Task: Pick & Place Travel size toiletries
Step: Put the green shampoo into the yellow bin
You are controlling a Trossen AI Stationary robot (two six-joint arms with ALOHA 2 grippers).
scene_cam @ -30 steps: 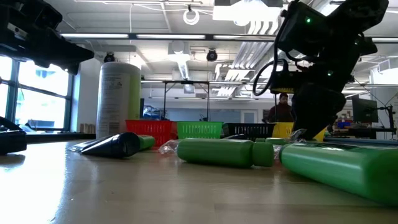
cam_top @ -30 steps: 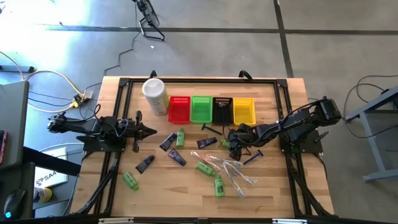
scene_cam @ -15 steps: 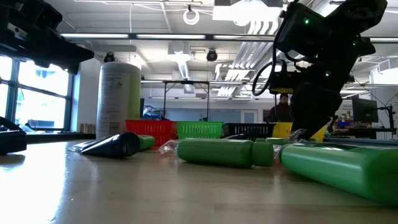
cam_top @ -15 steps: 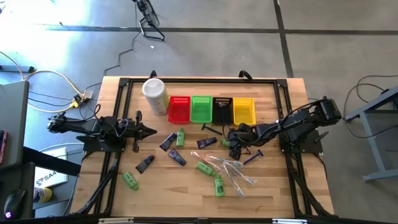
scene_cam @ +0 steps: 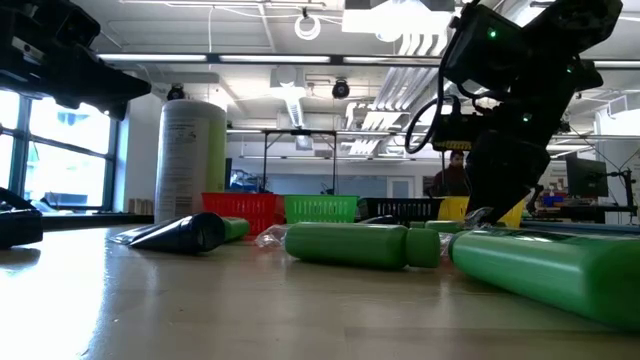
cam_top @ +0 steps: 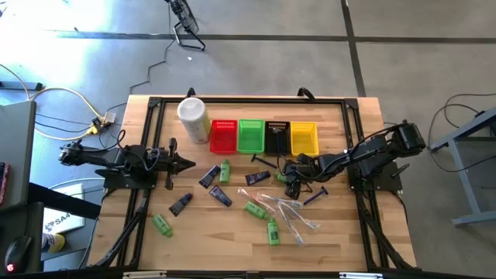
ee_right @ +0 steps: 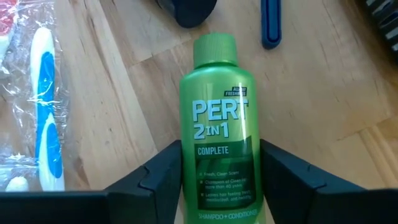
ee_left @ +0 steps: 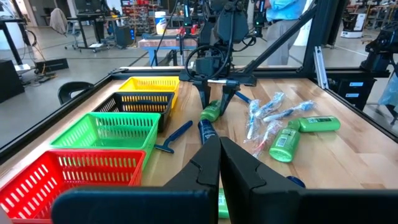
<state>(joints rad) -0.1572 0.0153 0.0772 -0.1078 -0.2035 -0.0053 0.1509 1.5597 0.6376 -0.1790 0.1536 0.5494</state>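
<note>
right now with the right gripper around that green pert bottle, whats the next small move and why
Probably finish closing, then lift. The right gripper has a finger on each side of the green Pert bottle, which lies flat on the table; the fingers look nearly on its sides.

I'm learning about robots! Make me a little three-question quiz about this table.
1. True or false: the left gripper is shut.
2. What lies between the right gripper's fingers? A) green bottle B) blue razor C) wrapped toothbrush
3. Fill in: the basket beside the white canister is ____.

Key:
1. True; it waits at the table's left side.
2. A, the green bottle labelled Pert.
3. Red; the red basket starts the row.
</note>
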